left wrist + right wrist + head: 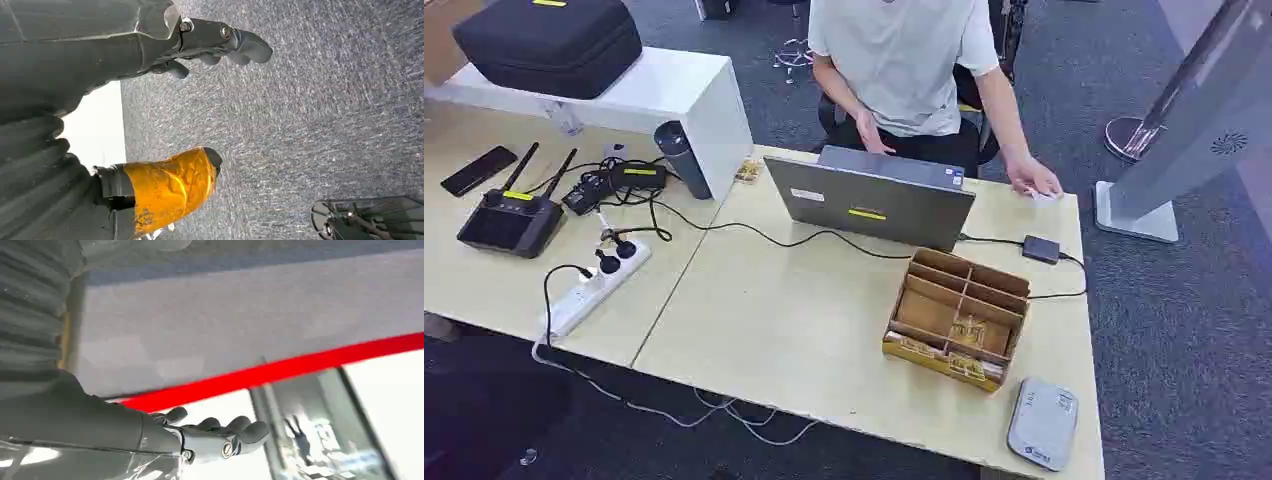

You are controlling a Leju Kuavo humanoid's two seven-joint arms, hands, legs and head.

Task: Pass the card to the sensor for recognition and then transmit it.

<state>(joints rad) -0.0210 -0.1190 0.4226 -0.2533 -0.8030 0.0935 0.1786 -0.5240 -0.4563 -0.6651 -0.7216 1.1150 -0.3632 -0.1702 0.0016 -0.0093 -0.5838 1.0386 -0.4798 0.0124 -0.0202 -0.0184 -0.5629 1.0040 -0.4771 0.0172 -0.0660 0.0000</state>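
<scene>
A small white card [1046,196] lies on the far right of the table under a person's hand [1032,178]. A flat grey sensor pad [1042,423] lies at the table's near right corner. My left hand [100,60] hangs over grey carpet. Its dark fingers [235,42] and its thumb, wrapped in orange tape, [170,185] are apart, with nothing between them. My right hand [150,432] is empty too, its fingers [240,432] stretched out in front of a grey surface and a red stripe.
A person sits behind a grey laptop [869,200]. A wooden compartment box [959,318] stands just beyond the sensor pad. A power strip [589,290], cables, a controller [509,220] and a black case [549,40] crowd the left. A tall stand [1184,120] rises at the right.
</scene>
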